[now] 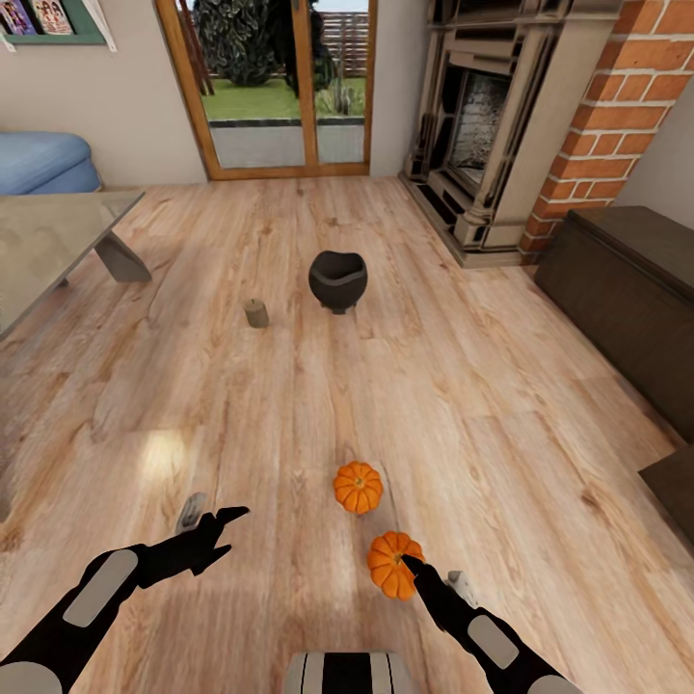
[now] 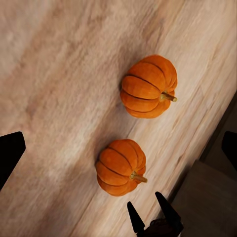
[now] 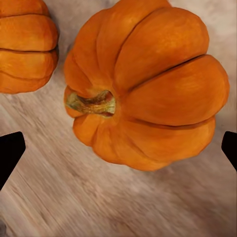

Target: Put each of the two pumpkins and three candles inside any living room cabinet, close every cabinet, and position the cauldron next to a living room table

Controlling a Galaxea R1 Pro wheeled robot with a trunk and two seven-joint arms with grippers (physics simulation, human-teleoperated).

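We see two small bright-orange ribbed pumpkins on the pale wood-plank floor (image 1: 540, 405), well apart from the long dark-brown wooden cabinet (image 1: 627, 289) at our right; the nearer pumpkin (image 1: 391, 564) lies directly under our right pincer (image 1: 416, 564), the farther pumpkin (image 1: 358, 486) just beyond it, the two near each other but not touching; in the right wrist view the near pumpkin (image 3: 148, 84) sits squarely between the two dark fingertips (image 3: 10, 153), which stand spread wide apart and clear of its flanks, its stem pointing up from its top; our left pincer (image 1: 207, 525) hovers off to the left, also parted and empty, its camera looking across at both pumpkins; so the right arm is plainly the nearer, and we judge the coming move a straight descent onto that pumpkin; the squat matte-black cauldron (image 1: 337, 280) and a short drab candle (image 1: 255, 312) stand farther off, the glass-topped counter (image 1: 58, 231) at far left.
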